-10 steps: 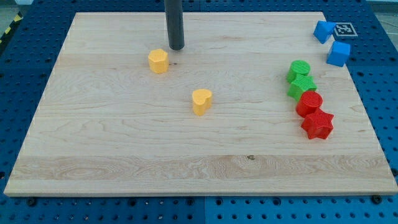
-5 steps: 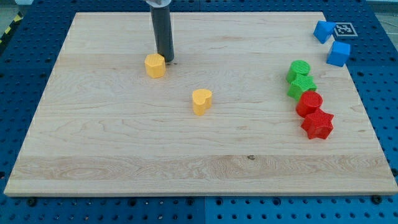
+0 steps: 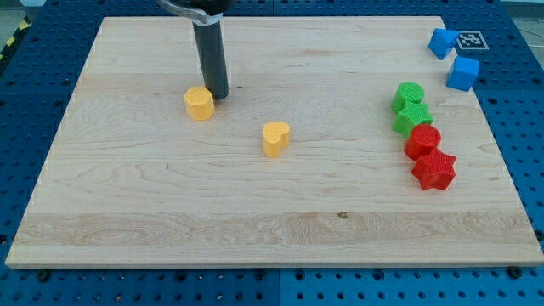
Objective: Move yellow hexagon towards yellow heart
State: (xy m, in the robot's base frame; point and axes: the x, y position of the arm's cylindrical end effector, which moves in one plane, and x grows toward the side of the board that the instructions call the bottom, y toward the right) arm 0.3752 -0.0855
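No pincer here: the rod's tip [image 3: 218, 96] touches the yellow hexagon [image 3: 199, 103].
The yellow heart [image 3: 275, 138] sits apart, toward the view's lower right.

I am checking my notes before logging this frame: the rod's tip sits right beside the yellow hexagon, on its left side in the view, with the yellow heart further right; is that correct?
Not quite: the camera view shows my tip against the yellow hexagon on its upper right, not its left. The yellow heart does lie further right, and lower.
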